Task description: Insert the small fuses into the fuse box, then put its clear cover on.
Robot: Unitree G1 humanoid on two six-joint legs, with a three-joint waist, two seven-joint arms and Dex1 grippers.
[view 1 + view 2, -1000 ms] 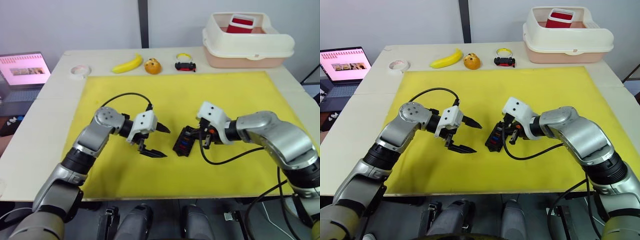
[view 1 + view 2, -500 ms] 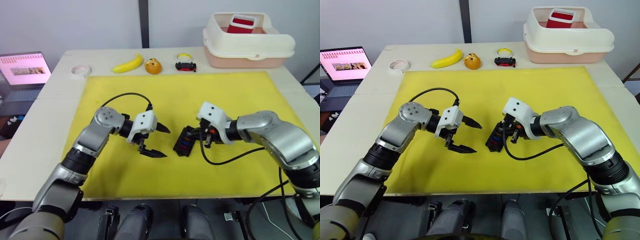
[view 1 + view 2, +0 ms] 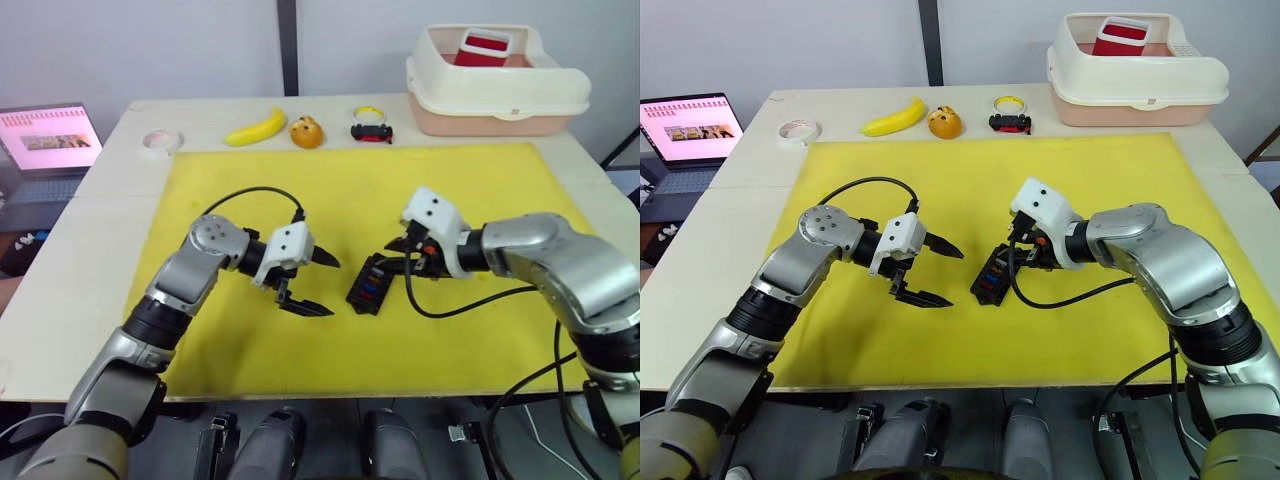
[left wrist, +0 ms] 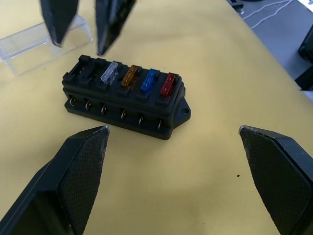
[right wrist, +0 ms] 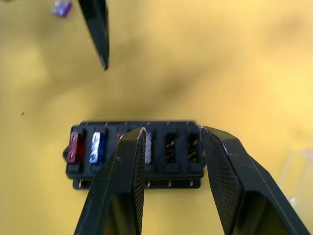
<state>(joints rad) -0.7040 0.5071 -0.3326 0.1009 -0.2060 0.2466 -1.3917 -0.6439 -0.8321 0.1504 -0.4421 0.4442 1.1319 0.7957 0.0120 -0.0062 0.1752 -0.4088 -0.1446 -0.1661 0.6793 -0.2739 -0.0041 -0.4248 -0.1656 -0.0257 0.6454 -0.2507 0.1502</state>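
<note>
The black fuse box lies in the middle of the yellow mat. Grey, amber, blue and red small fuses sit in its slots, and two end slots are empty. A purple fuse lies loose on the mat. The clear cover rests on the mat just behind the box. My right gripper hovers above the box's far end, open a little, holding nothing. My left gripper stands wide open just left of the box, empty.
Along the table's far edge lie a tape roll, a banana, an orange fruit and a small red-black toy. A cream tub stands at the back right. A laptop sits off to the left.
My right gripper has lifted off the fuse box and drawn back slightly to the right. The left gripper and the box have not moved.
</note>
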